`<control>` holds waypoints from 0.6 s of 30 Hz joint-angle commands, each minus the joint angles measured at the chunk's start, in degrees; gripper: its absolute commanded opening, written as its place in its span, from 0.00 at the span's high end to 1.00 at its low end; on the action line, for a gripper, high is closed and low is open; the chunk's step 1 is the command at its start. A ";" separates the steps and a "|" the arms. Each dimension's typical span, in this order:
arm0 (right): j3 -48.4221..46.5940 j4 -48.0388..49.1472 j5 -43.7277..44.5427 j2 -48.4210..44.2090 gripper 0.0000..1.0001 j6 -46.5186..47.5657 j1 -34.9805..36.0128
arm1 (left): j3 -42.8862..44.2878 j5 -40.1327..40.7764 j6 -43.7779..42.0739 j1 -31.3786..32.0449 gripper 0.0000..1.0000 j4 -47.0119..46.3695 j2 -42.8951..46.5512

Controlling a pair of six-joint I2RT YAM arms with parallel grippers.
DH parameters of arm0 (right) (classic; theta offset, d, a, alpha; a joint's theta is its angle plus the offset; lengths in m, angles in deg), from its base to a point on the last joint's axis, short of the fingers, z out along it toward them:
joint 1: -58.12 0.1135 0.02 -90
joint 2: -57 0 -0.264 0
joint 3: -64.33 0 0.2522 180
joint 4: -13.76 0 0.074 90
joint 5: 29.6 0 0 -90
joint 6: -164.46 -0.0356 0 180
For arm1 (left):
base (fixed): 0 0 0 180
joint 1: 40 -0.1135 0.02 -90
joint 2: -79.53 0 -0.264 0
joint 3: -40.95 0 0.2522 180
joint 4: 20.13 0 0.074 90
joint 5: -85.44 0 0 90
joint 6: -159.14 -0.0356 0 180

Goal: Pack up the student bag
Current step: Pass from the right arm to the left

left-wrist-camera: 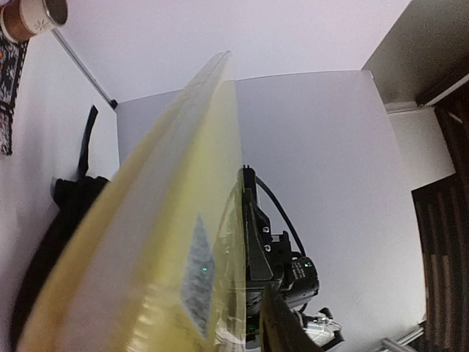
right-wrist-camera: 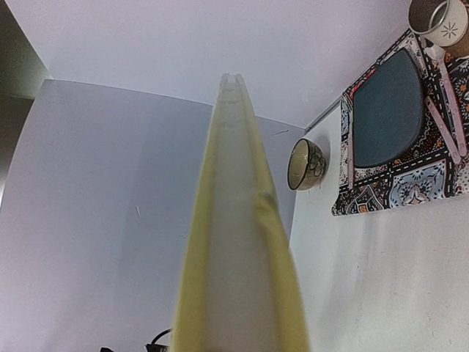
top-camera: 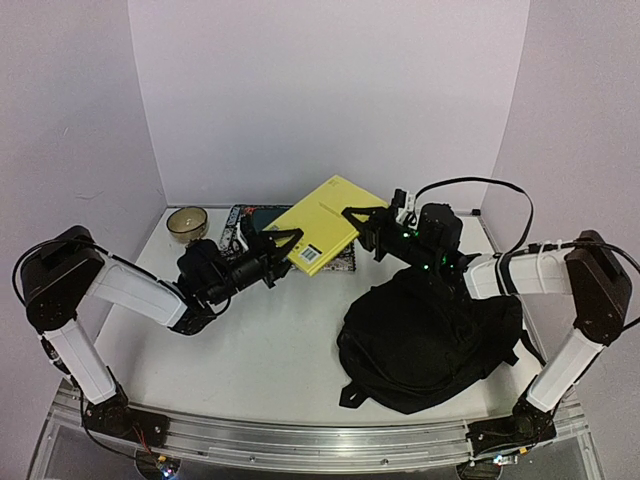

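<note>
**A:** At the right front of the table, beneath the right arm, we find the student bag [top-camera: 430, 340], black and slumped. How will it handle?

**B:** We judge it soft and limp, so we would take a strap or the edge of its mouth.

**A:** And the claws?

**B:** The right gripper [top-camera: 354, 218] is clamped on the yellow book [top-camera: 318, 215], which looks stiff and light. The left gripper [top-camera: 290, 243] meets the book's left edge, but we cannot tell whether it grips.

Yellow book [top-camera: 322, 222] bridges left end effector [top-camera: 288, 241] and right end effector [top-camera: 358, 216].
</note>
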 commanded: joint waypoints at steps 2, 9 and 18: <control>0.93 8.83 -1.30 -0.16 0.88 0.43 0.83 | -0.85 0.43 1.21 0.31 0.92 -10.34 0.01; -0.34 -3.76 -7.81 -1.26 0.56 8.31 0.75 | -5.86 4.38 -1.78 -0.33 1.00 -10.32 3.63; -11.98 -52.90 -6.46 -6.17 0.07 35.90 0.74 | -14.67 5.61 -4.54 -4.41 1.00 -5.17 8.80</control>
